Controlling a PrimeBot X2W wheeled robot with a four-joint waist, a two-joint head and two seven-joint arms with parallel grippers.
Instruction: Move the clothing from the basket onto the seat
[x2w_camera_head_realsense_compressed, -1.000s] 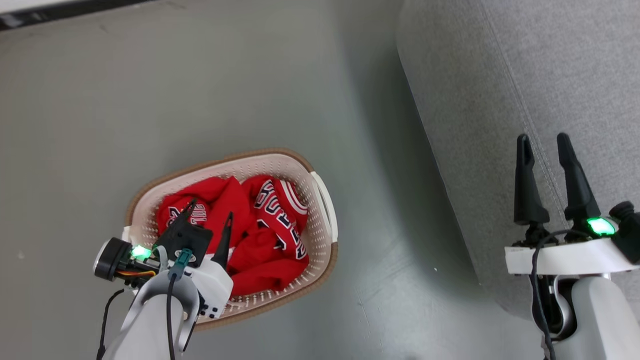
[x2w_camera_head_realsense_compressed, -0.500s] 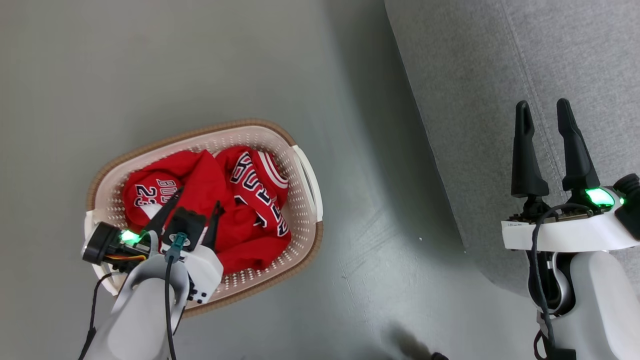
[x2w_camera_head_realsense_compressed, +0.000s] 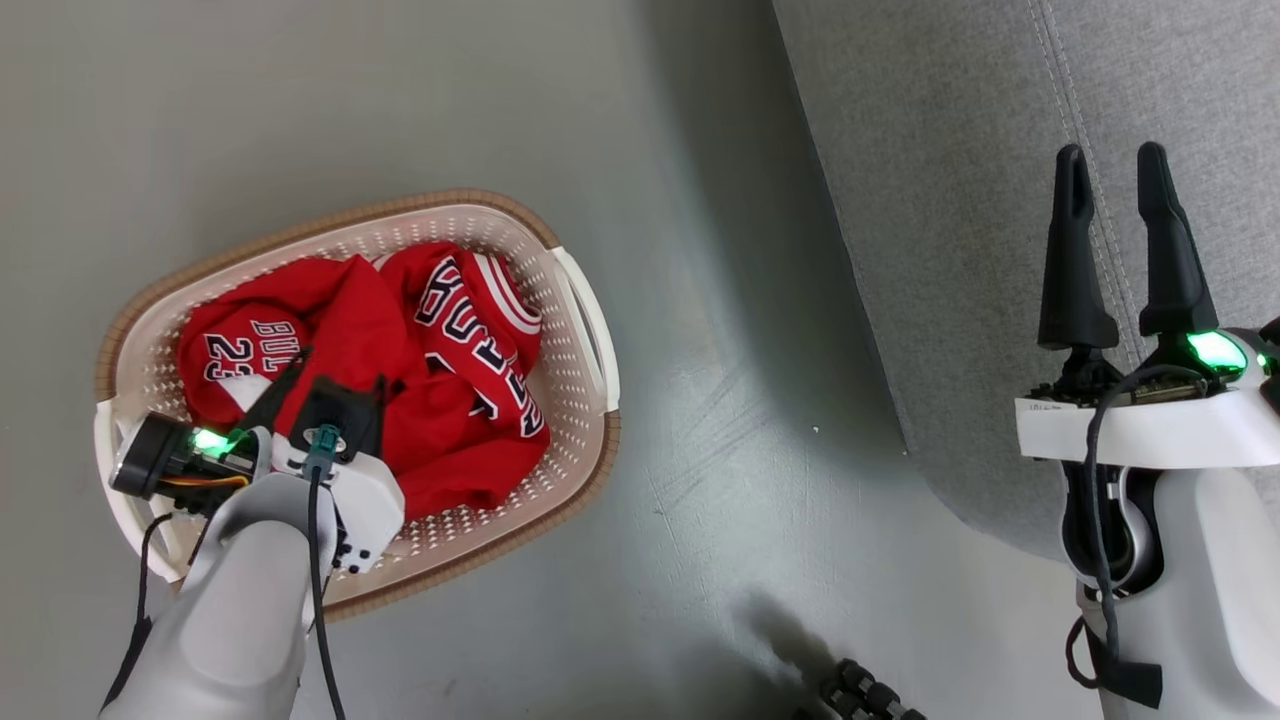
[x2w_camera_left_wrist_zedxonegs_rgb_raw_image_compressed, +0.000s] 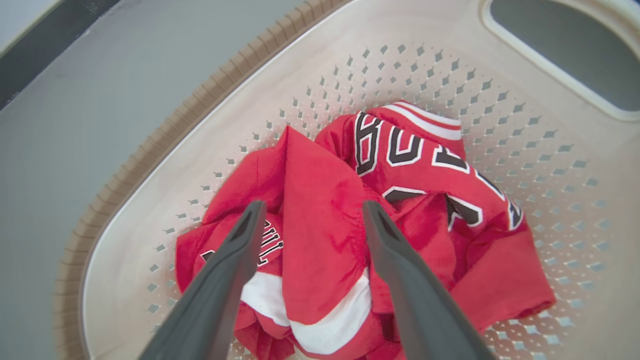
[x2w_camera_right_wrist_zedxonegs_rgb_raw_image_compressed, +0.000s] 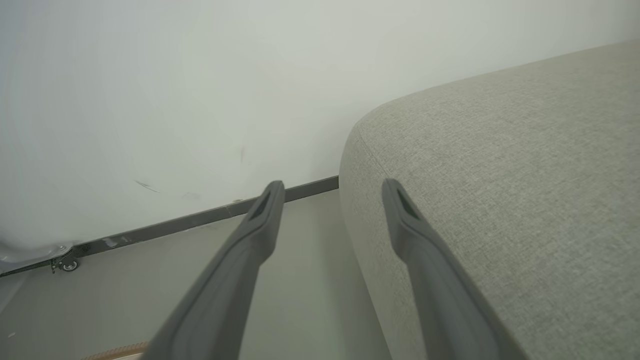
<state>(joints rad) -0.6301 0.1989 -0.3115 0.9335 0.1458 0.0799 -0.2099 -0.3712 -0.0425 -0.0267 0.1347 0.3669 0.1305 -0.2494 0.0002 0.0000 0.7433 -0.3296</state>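
Observation:
The clothing (x2w_camera_head_realsense_compressed: 450, 400) is a heap of red sports garments with black-white lettering and the number 23, lying in the cream perforated basket (x2w_camera_head_realsense_compressed: 330, 215) with a brown rim, on the floor at the left. My left gripper (x2w_camera_head_realsense_compressed: 340, 368) points down into the basket, open. In the left wrist view the left gripper (x2w_camera_left_wrist_zedxonegs_rgb_raw_image_compressed: 313, 207) straddles a raised red fold of the clothing (x2w_camera_left_wrist_zedxonegs_rgb_raw_image_compressed: 425, 170) inside the basket (x2w_camera_left_wrist_zedxonegs_rgb_raw_image_compressed: 450, 65); whether the tips touch the cloth I cannot tell. My right gripper (x2w_camera_head_realsense_compressed: 1110, 155) hangs open and empty over the edge of the grey seat (x2w_camera_head_realsense_compressed: 980, 200).
Grey floor (x2w_camera_head_realsense_compressed: 700, 350) separates the basket from the seat. A dark ribbed object (x2w_camera_head_realsense_compressed: 865, 692) lies at the bottom edge. In the right wrist view a white wall (x2w_camera_right_wrist_zedxonegs_rgb_raw_image_compressed: 175, 100) with a dark baseboard (x2w_camera_right_wrist_zedxonegs_rgb_raw_image_compressed: 200, 220) stands beyond the seat (x2w_camera_right_wrist_zedxonegs_rgb_raw_image_compressed: 500, 175) corner.
The head camera has shifted, so the basket sits further left and higher. My left gripper has sunk lower into the basket, nearer the clothing. Both grippers stayed open.

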